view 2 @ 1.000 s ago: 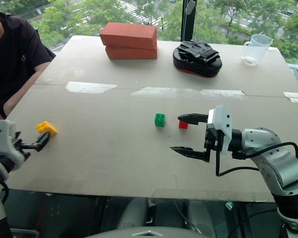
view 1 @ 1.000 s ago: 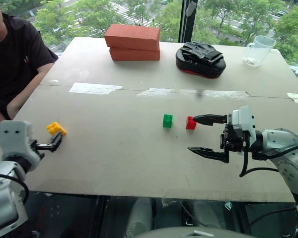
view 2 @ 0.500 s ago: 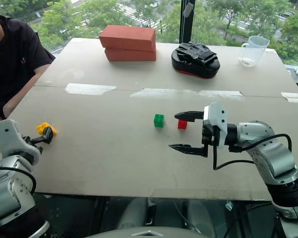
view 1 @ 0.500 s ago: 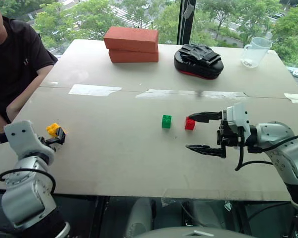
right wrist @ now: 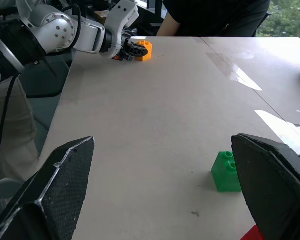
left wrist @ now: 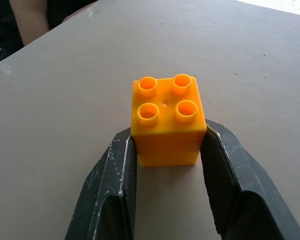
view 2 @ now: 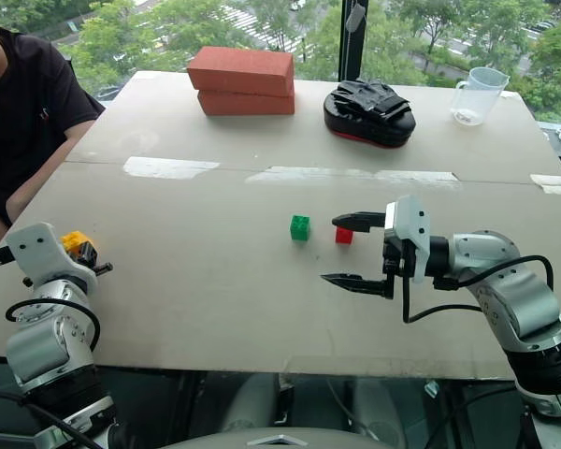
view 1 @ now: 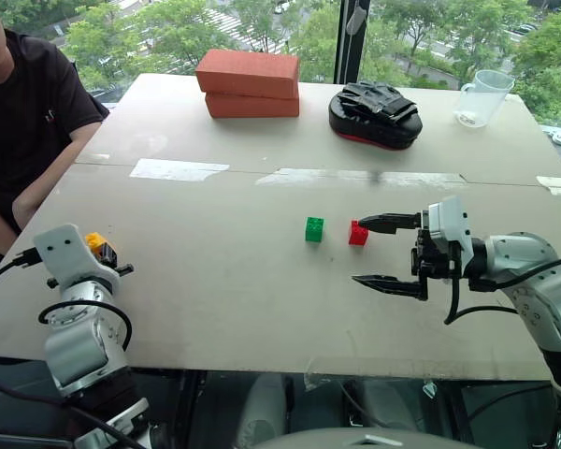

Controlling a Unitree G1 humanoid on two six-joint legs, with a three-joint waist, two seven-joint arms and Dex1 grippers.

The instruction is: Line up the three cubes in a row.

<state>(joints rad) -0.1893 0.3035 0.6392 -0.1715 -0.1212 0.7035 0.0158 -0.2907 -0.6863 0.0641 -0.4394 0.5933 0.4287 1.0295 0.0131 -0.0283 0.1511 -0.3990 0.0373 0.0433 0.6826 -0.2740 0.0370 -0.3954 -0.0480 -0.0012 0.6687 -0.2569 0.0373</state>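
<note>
1. A second ago the left gripper (left wrist: 165, 150) stood with its fingers apart just short of the yellow cube (left wrist: 166, 120); now it has come forward and its two black fingers are clamped on the cube's two sides.
2. The yellow cube sits studs up on the table (view 1: 215, 271), near the table's left edge, close to the seated person (view 1: 23, 112).
3. The right gripper (view 1: 385, 252) has not moved: it hovers with its fingers wide apart, one fingertip just beside the red cube (view 1: 358, 233), holding nothing.
4. The green cube (view 1: 314, 229) and the red cube lie where they lay before, side by side with a small gap near the table's middle, the green one on the left.
5. The yellow cube is well apart from those two, so the three do not form a row.
6. At the far right corner stands a clear plastic measuring cup (view 1: 484, 94); whether it holds anything I cannot tell.
7. Also at the far edge are two red-orange bricks (view 1: 249, 81), one stacked on the other, and beside them a black padded mitt (view 1: 378, 112) with a red rim.
</note>
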